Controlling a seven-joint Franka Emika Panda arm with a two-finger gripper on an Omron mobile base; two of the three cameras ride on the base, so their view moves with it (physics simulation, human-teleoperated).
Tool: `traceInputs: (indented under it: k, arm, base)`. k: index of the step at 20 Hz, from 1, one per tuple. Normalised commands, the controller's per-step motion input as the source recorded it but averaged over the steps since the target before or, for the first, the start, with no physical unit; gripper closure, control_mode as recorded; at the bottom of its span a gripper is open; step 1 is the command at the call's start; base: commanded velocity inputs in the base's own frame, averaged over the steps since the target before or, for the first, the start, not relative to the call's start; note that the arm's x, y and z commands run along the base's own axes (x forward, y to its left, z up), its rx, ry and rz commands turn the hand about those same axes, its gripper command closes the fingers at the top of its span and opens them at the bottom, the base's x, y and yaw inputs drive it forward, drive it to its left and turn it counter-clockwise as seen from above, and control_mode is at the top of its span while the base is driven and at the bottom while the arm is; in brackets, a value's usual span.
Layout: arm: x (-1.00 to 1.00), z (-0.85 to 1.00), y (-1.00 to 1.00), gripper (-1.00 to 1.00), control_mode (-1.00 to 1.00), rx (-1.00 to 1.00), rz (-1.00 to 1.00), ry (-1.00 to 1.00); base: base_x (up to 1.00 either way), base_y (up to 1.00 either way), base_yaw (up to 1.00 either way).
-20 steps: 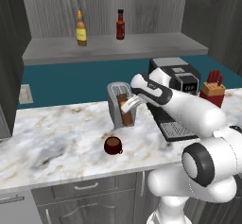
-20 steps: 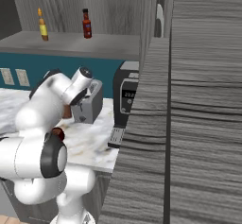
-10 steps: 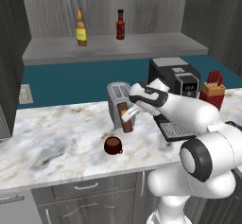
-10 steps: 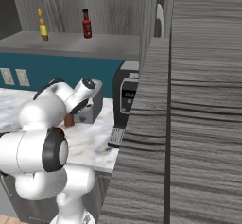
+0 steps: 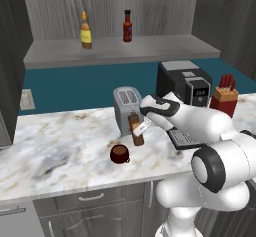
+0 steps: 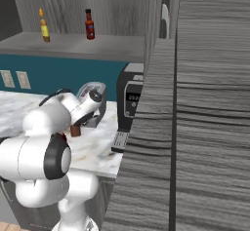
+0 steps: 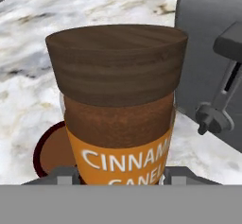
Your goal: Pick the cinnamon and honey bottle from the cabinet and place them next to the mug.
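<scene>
On the marble counter (image 5: 60, 146), the dark red-brown mug (image 5: 119, 154) is sitting just left of the cinnamon jar (image 5: 135, 129), which the gripper (image 5: 141, 128) is clasping around its middle, close in front of the grey toaster (image 5: 126, 106). To finish well, the arm is needing to lower the jar upright and flat before letting go, probably keeping it just beside the mug without nudging it. Open counter is lying to the left; the toaster and coffee machine (image 5: 186, 83) are crowding the right. The honey bottle (image 5: 86, 31) is waiting on the cabinet (image 5: 115, 51) ledge, beside a red bottle (image 5: 127, 27).
</scene>
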Motion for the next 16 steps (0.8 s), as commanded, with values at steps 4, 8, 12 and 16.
traceInputs:
  k: [4,8,12,16]
  arm:
    - [-0.36,-0.38,0.0,1.0,-1.0,0.04,0.0,-0.1]
    - [-0.12,-0.2,0.0,1.0,-1.0,0.01,0.0,-0.17]
    - [0.0,-0.02,0.0,1.0,-1.0,0.0,0.0,-0.21]
    - [0.0,-0.1,0.0,1.0,-1.0,0.04,0.01,-0.16]
  base:
    - [0.0,0.0,0.0]
    - [0.0,0.0,0.0]
    - [0.0,0.0,0.0]
    - [0.0,0.0,0.0]
